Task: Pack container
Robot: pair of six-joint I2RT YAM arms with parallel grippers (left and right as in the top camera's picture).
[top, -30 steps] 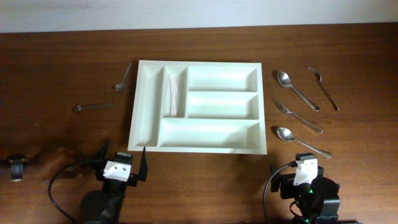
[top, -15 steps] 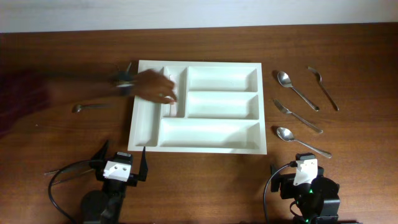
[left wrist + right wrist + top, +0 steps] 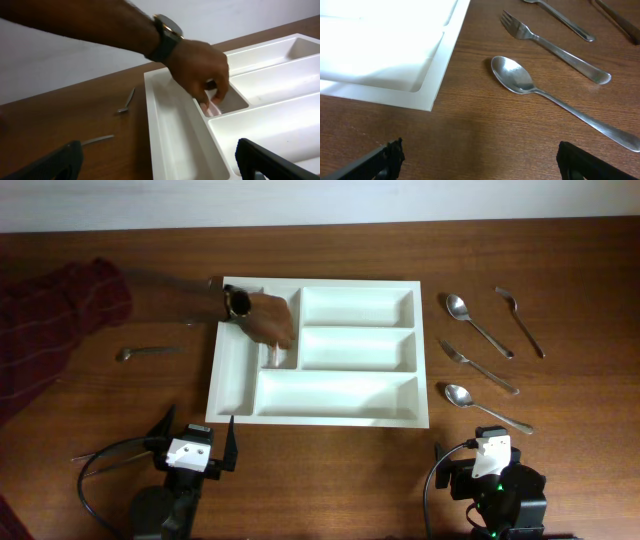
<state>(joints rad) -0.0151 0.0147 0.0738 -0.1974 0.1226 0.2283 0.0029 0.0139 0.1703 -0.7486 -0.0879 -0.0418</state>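
The container (image 3: 340,395) is a large white cutlery tray at the table's middle, also filling the left wrist view (image 3: 172,135). A person's hand (image 3: 262,320) with a wristwatch reaches into its second narrow compartment, fingers on a pale pink item (image 3: 273,358) lying there (image 3: 214,107). My left gripper (image 3: 198,432) stands open just before the tray's front left corner, holding nothing (image 3: 160,162). My right gripper (image 3: 480,458) is open over bare wood near the tray's front right corner (image 3: 480,160).
Right of the tray lie a spoon (image 3: 476,323), a fork (image 3: 520,320), another fork (image 3: 478,366) and a spoon (image 3: 484,407), the last close ahead of my right gripper (image 3: 520,80). Left of the tray lie a small spoon (image 3: 148,352) and another utensil (image 3: 126,101). The person's sleeve (image 3: 60,320) covers the left side.
A person's arm has come in from the left and its hand now rests in the tray's narrow compartment on the pink item. Both grippers have stayed still and open.
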